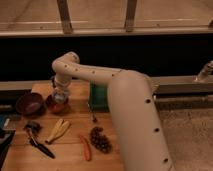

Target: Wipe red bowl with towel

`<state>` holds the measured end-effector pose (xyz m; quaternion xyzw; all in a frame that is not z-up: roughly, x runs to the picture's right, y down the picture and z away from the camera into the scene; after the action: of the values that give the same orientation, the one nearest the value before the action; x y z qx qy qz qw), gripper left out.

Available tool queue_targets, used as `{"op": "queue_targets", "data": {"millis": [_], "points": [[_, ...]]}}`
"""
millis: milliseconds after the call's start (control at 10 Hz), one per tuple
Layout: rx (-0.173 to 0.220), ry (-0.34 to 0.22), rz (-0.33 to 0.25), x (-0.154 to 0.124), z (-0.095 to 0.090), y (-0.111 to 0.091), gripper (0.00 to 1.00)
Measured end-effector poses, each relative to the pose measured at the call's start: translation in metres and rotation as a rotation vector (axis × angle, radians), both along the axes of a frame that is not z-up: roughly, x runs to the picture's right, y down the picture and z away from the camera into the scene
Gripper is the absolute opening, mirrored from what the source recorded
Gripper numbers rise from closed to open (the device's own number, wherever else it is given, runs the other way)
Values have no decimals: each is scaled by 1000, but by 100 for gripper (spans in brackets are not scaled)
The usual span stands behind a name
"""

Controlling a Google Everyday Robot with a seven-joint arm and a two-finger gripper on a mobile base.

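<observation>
The red bowl (54, 106) sits on the wooden counter at the left, just right of a darker purple bowl (29, 104). My gripper (59, 96) points at a slant down toward the red bowl from the bent white arm (100, 80). It is shut on the towel (60, 94), a small grey-blue wad at its tip that is held above the bowl. The gripper and cloth hide most of the bowl's inside.
A green tray (98, 97) stands right of the bowl. In front lie a banana (58, 130), a red chili (86, 148), a dark grape bunch (100, 139) and a black tool (38, 142). The arm's large forearm covers the counter's right side.
</observation>
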<state>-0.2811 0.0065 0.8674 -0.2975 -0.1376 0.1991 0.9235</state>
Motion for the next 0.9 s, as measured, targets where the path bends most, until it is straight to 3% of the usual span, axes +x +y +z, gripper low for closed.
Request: {"op": "queue_targets", "data": {"millis": [200, 400, 700, 900], "points": [[2, -36, -2, -23, 10, -9, 0], [-1, -75, -18, -39, 4, -1, 0], [-15, -130, -34, -52, -30, 30, 0], [-16, -125, -38, -35, -48, 45, 0]]}}
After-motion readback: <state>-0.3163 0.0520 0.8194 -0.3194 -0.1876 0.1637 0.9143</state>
